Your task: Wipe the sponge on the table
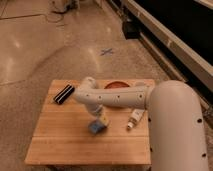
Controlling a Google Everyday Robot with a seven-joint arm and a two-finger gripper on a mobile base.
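**Sponge under tool at mid-surface; extent of wipe unknown**

Far left, near the back edge: a black block lay on the light-wood surface, well apart from the work.

Centre: the light-blue sponge sat on the planks, slightly toward the front. The tool was right over it and touching it from above. Whether the tool was clamped on the sponge or only pressing it could not be told.

Judged as wiping in hand. No streak, spill or damp patch showed, so how much had been covered, and how much was left, stayed unsettled.

Right of centre: a reddish dish at the back, partly hidden by the arm. A pale tube-shaped item lay near the arm; its kind was unclear. The arm covered the right front corner.
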